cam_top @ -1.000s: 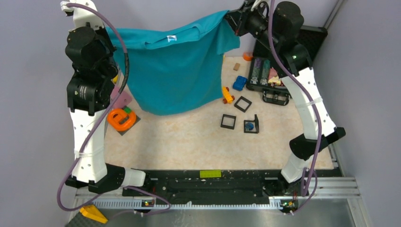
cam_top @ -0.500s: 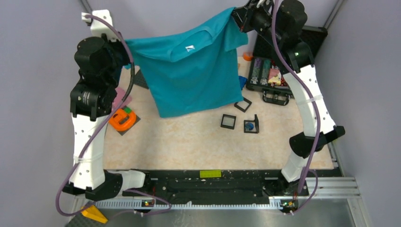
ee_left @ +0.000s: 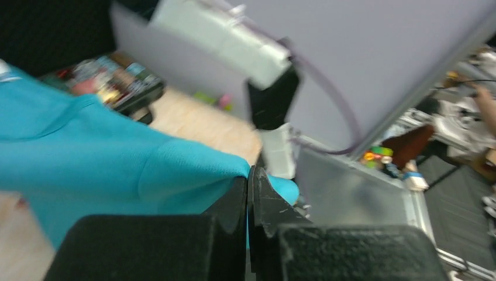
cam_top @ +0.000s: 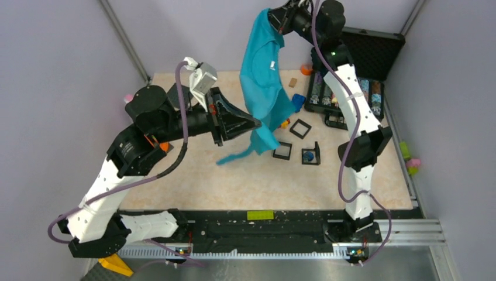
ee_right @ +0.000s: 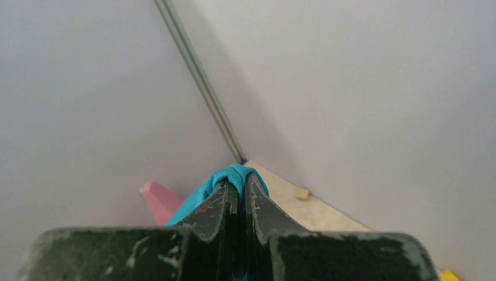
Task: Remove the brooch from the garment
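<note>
The brooch sits down on the counter, a tiny blue dot inside a black frame, just clear of the garment. By my read it's already off the cloth! The teal garment hangs tall and twisted above it. The right gripper is clenched on a top fold, up high by the back wall. The left gripper is clamped on a lower edge, with a loose tail trailing toward the counter. Pinched at two spots like that, the cloth probably stays lifted and stretched so both sides can be checked. The count: one brooch, one garment, three black frames, one blue toy car, and two grippers, both gripping fabric.
</note>
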`<control>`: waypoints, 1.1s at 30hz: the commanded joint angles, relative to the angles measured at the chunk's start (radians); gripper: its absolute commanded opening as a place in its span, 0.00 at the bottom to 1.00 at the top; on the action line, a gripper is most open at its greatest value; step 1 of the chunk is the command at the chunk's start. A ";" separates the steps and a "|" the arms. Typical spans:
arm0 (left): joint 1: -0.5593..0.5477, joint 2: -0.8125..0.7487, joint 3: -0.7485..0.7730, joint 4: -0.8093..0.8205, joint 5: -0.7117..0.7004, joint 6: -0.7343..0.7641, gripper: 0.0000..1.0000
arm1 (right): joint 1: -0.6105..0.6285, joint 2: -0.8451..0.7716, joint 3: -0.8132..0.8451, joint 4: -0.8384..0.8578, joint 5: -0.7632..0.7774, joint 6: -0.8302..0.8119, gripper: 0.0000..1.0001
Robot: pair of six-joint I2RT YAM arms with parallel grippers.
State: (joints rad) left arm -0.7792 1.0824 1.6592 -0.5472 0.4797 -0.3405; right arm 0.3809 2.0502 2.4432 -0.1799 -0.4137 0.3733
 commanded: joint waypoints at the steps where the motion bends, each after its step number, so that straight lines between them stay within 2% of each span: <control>1: -0.159 0.116 0.138 0.271 0.099 -0.060 0.00 | -0.004 0.060 0.088 0.348 -0.165 0.254 0.00; 4: -0.250 0.280 0.321 0.273 0.110 -0.062 0.00 | 0.016 0.106 0.116 0.459 -0.233 0.369 0.00; 7: -0.318 0.449 0.578 0.213 0.104 -0.035 0.00 | 0.061 0.106 0.121 0.457 -0.275 0.378 0.00; 10: -0.339 0.562 0.709 0.206 0.110 -0.042 0.00 | 0.103 0.087 0.106 0.467 -0.308 0.385 0.00; 19: -0.356 0.646 0.693 0.337 0.050 -0.054 0.00 | 0.180 0.036 0.096 0.561 -0.394 0.468 0.00; 23: -0.356 0.655 0.694 0.331 0.012 -0.043 0.00 | 0.182 0.023 0.093 0.504 -0.377 0.407 0.00; 26: -0.355 0.628 0.678 0.293 -0.013 -0.014 0.00 | 0.172 0.014 0.093 0.461 -0.355 0.368 0.00; 29: -0.339 0.569 0.668 0.174 -0.113 0.056 0.00 | 0.131 0.000 0.090 0.436 -0.326 0.365 0.00; 31: -0.273 0.507 0.645 0.090 -0.152 0.059 0.00 | 0.087 -0.020 0.076 0.419 -0.312 0.364 0.00; 33: -0.177 0.404 0.529 0.058 -0.179 0.038 0.00 | 0.044 -0.053 0.056 0.369 -0.284 0.338 0.00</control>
State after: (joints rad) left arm -1.0939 1.6932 2.2940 -0.4019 0.4110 -0.3225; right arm 0.5144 2.1117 2.5004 0.2314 -0.7658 0.7551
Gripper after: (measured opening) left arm 0.009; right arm 0.036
